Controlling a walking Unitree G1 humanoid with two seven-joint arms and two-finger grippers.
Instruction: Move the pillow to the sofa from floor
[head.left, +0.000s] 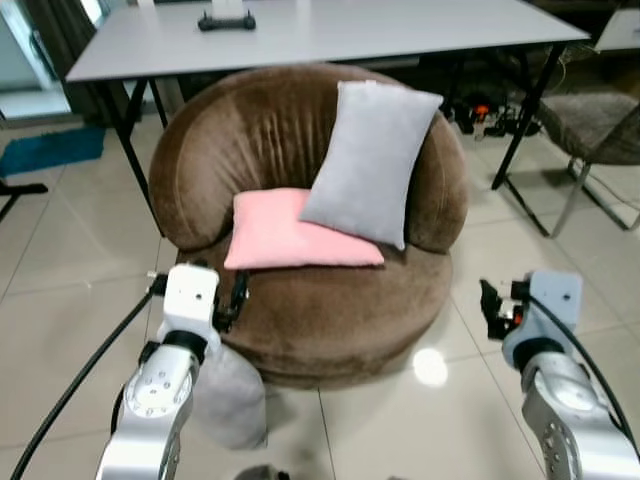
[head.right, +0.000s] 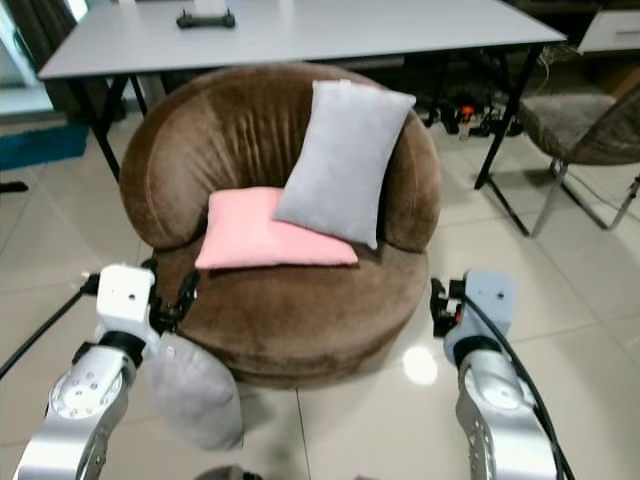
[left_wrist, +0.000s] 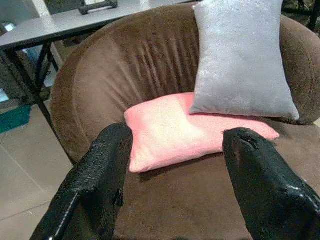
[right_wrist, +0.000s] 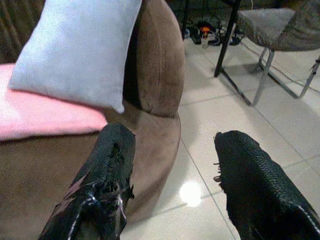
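Grey pillow (head.right: 195, 392) lies on the floor, leaning against the foot of the brown sofa (head.left: 330, 310), just beside the left arm. Left gripper (left_wrist: 175, 175) spread wide, empty, aimed over the seat at the pink cushion (head.left: 290, 232). Right gripper (right_wrist: 172, 175) also wide, empty, at the sofa's right edge, probably standing by.

- A grey pillow (head.right: 195, 395) is seen on the tiled floor, leaned against the sofa's front base.
- The round brown sofa (head.left: 330, 310) is occupied by a pink cushion (head.left: 285, 232) and a tilted grey cushion (head.left: 368, 160).
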